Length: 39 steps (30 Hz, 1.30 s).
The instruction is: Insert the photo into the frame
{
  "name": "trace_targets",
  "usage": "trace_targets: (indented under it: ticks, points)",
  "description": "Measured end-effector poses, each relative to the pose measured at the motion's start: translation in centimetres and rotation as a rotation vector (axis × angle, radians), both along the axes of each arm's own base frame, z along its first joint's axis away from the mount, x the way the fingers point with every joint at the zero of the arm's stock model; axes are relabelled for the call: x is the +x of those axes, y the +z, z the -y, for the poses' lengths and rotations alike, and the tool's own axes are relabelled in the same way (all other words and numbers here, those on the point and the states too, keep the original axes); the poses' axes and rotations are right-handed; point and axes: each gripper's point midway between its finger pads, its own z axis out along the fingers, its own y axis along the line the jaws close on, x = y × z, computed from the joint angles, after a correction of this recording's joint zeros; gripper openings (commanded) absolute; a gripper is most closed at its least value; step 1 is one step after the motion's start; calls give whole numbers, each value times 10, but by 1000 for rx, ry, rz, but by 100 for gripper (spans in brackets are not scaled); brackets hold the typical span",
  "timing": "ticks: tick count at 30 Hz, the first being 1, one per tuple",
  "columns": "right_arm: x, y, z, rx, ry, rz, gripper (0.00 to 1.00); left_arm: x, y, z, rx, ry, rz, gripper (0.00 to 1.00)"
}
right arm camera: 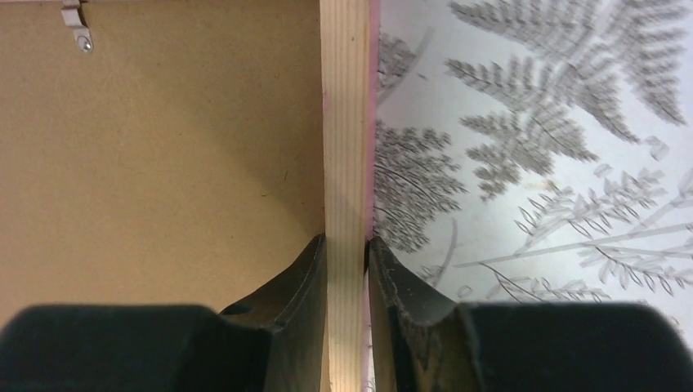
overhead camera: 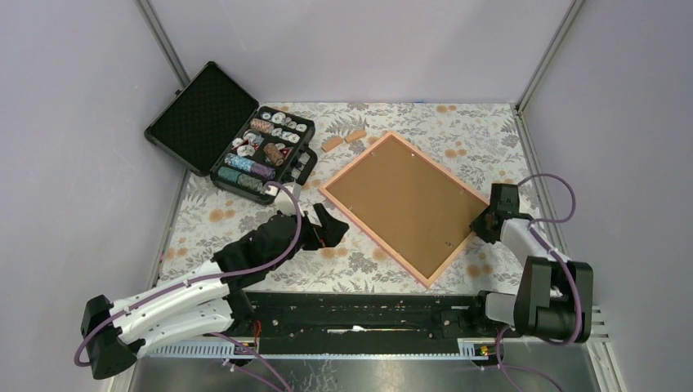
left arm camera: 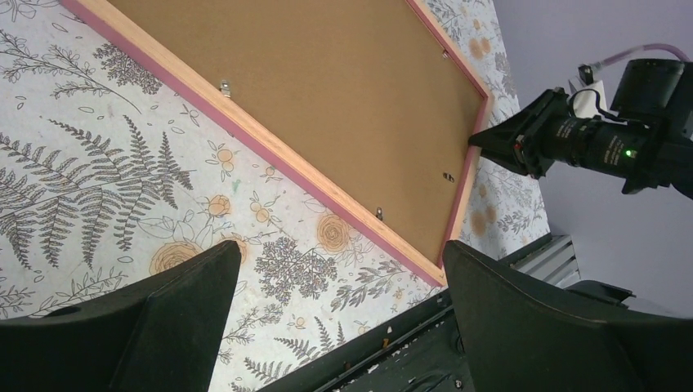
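The frame (overhead camera: pixel 376 237), with pinkish-orange rails, lies back-up and turned diagonally on the floral cloth, a plain brown board (overhead camera: pixel 400 200) filling it. The photo is hidden. My right gripper (overhead camera: pixel 482 222) is at the frame's right corner. In the right wrist view its fingers (right arm camera: pixel 302 278) press both sides of the pale wooden rail (right arm camera: pixel 347 122), so the right gripper (right arm camera: pixel 347 245) is shut on it. My left gripper (overhead camera: pixel 331 224) stands open over the cloth just left of the frame, nothing between its fingers (left arm camera: pixel 188 302). The left wrist view shows the frame's near rail (left arm camera: pixel 327 196) and the right gripper (left arm camera: pixel 490 140).
An open black case (overhead camera: pixel 200 106) with several stacks of poker chips (overhead camera: pixel 261 151) stands at the back left. Two small wooden blocks (overhead camera: pixel 343 140) lie behind the frame. Small metal clips (left arm camera: pixel 225 86) sit along the board's edge. Grey walls close in on both sides.
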Motion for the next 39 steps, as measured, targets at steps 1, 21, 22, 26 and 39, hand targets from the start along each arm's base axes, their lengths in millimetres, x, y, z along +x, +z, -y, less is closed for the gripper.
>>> trace_targets:
  ticks: [1, 21, 22, 26, 39]
  points:
    - [4, 0, -2, 7, 23, -5, 0, 0, 1, 0, -4, 1, 0, 99]
    - [30, 2, -18, 23, 371, -31, 0, -1, -2, 2, -8, -3, -15, 99]
    - [29, 3, -18, 19, 378, -33, 0, -1, -1, 2, -11, -4, -17, 99]
    - [24, 12, -17, -12, 412, -10, 0, -2, -2, 3, -15, -5, -23, 99]
    - [30, 26, -19, -74, 565, 56, 0, -4, -7, 4, -8, -14, -33, 99]
